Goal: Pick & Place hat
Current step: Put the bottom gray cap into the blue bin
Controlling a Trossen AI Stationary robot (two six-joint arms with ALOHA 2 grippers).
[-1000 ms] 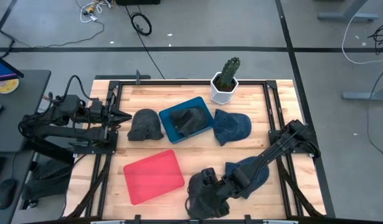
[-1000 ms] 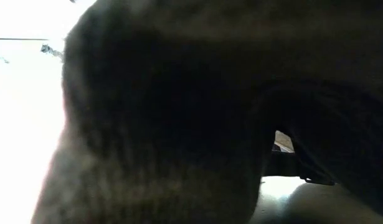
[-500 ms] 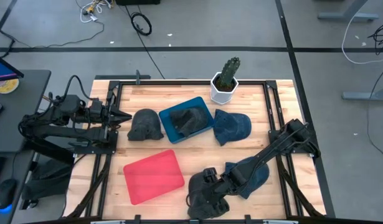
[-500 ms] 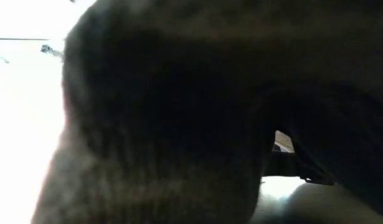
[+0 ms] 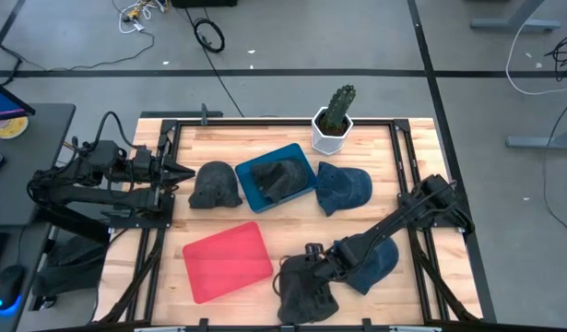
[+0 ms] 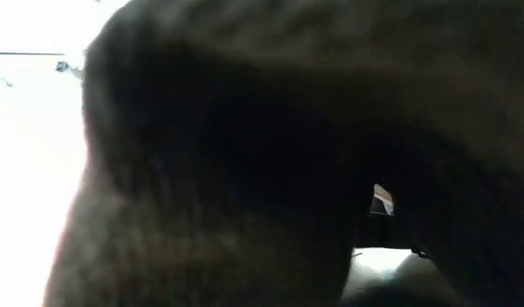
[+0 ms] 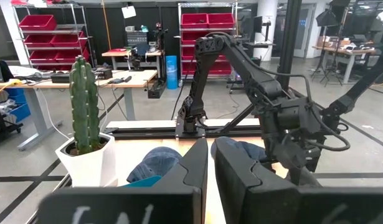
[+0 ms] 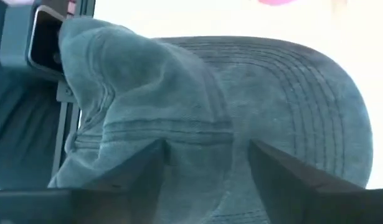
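Observation:
A dark grey cap [image 5: 301, 297] lies at the table's near edge, right in front of the low camera, and fills the low view [image 6: 244, 153]. My right gripper [image 5: 311, 261] reaches from the right side down onto it, and the cap's cloth fills the gap between its fingers [image 8: 207, 155]. The stitched brim [image 8: 303, 99] and crumpled crown [image 8: 110, 68] show in the right wrist view. My left gripper [image 5: 177, 172] waits shut at the left edge, pointing at a black cap [image 5: 214, 185], with its fingers [image 7: 211, 162] together. My right gripper is still open around the dark grey cap where the crown meets the brim [image 8: 200, 134], with one finger [image 8: 147, 177] on either side of a raised fold of cloth. It comes slanting down from the far right. The rest of the cap lies on the table.
A blue cap [image 5: 380, 261] lies under my right arm. Another blue cap [image 5: 345, 189] sits beside a blue bin [image 5: 301, 162] that holds a dark cap. A red tray [image 5: 226, 261] lies near-left, and a cactus in a white pot [image 5: 334, 121] stands at the far edge.
My right gripper has come down onto the dark grey cap. The part of the dark grey cap under it has bunched up. In the low view the cap has shifted and the bright opening beside it has narrowed.

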